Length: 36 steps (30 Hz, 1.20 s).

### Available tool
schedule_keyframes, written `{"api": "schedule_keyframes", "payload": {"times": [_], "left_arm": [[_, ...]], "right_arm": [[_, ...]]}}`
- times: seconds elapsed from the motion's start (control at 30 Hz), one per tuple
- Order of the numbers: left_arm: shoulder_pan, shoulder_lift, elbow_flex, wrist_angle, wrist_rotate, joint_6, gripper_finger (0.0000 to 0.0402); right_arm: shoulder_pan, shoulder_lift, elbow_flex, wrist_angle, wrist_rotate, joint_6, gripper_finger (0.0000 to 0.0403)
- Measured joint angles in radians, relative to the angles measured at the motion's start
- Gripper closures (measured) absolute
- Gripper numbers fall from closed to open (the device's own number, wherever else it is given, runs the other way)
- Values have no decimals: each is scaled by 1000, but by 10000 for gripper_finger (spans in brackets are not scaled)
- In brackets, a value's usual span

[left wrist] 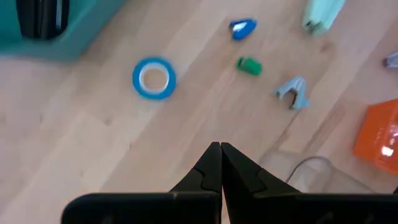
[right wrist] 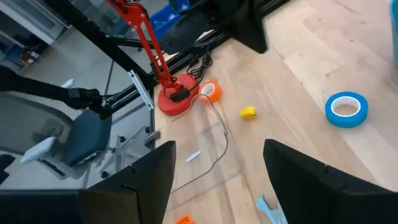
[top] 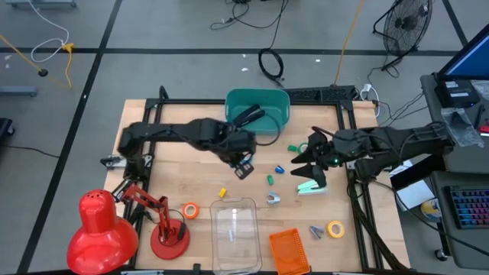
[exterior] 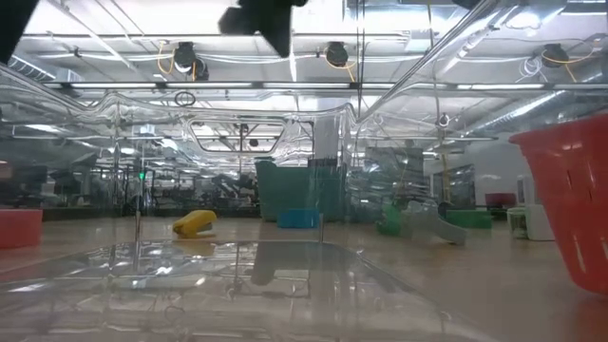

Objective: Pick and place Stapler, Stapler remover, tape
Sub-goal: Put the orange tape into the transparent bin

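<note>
You've got nothing to read here: no text, label, brand, number or sign is legible in any of your four views.
</note>
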Motion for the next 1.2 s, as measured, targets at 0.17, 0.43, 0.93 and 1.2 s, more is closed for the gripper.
{"api": "schedule_keyframes", "payload": {"times": [0.17, 0.43, 0.93, 1.2], "left_arm": [[-5, -237, -373, 254, 6, -120, 400], [-14, -547, -812, 418, -4, -290, 398], [-149, -602, -997, 405, 100, -316, 337], [-229, -523, -996, 342, 171, -273, 225]], "right_arm": [[0, -22, 0, -56, 2, 0, 165], [0, -29, 0, -121, 28, 25, 165], [0, -27, 0, -124, 31, 13, 165], [0, -19, -28, -65, 28, 5, 165]]}}
